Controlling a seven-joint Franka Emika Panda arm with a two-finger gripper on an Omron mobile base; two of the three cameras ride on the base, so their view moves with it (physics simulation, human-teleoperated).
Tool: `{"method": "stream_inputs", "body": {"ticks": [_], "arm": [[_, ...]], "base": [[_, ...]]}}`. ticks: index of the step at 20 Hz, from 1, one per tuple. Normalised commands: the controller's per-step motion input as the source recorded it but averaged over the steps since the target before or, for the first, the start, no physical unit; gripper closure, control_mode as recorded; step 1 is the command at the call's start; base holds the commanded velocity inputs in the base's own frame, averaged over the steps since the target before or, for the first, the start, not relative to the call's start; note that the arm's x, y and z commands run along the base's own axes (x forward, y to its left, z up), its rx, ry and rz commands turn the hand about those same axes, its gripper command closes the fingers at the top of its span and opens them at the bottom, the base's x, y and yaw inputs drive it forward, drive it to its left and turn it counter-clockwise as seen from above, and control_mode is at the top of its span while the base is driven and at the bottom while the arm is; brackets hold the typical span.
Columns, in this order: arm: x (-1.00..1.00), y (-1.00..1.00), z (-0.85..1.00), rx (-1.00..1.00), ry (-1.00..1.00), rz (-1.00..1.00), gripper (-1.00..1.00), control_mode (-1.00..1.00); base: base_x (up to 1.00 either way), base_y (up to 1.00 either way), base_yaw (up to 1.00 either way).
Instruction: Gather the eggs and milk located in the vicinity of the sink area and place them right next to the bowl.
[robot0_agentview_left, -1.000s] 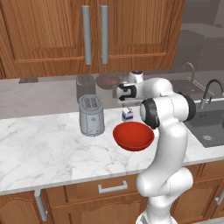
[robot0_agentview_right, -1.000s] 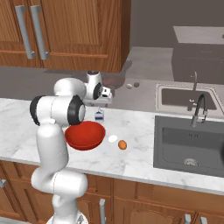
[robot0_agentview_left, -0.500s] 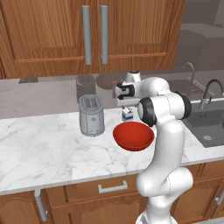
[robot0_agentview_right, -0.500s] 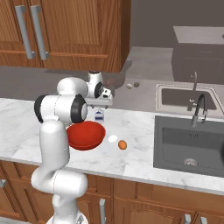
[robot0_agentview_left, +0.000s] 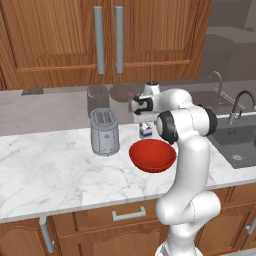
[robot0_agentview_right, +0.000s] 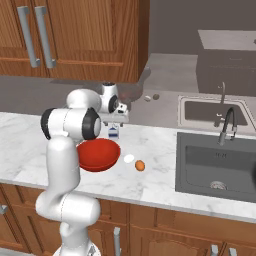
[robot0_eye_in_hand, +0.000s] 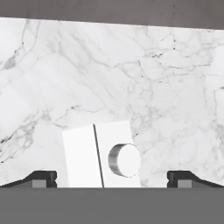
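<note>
The arm (robot0_agentview_left: 187, 165) is glossy white, built of rounded segments. Dark bands ring its joints. Its fingertips (robot0_eye_in_hand: 41, 178) are small and dark.

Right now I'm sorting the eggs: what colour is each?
One egg white, the other orange-brown; right base view.

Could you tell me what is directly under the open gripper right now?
The milk carton stands on the marble counter beneath the open gripper, its top and round cap facing up between the fingertips. The carton's base is hidden by its own top.
</note>
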Motion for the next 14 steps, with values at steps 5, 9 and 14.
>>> {"method": "stream_inputs", "body": {"ticks": [5, 9, 14], "arm": [[0.01, 0.00, -0.17, 0.00, 0.03, 0.00, -1.00, -1.00], [0.08, 0.00, -0.07, 0.00, 0.00, 0.00, -1.00, -1.00], [0.01, 0.00, -0.10, 0.00, 0.02, 0.00, -1.00, -1.00]], "base": [[0.00, 0.00, 0.00], [0.00, 0.00, 0.00], [0.00, 0.00, 0.00]]}}
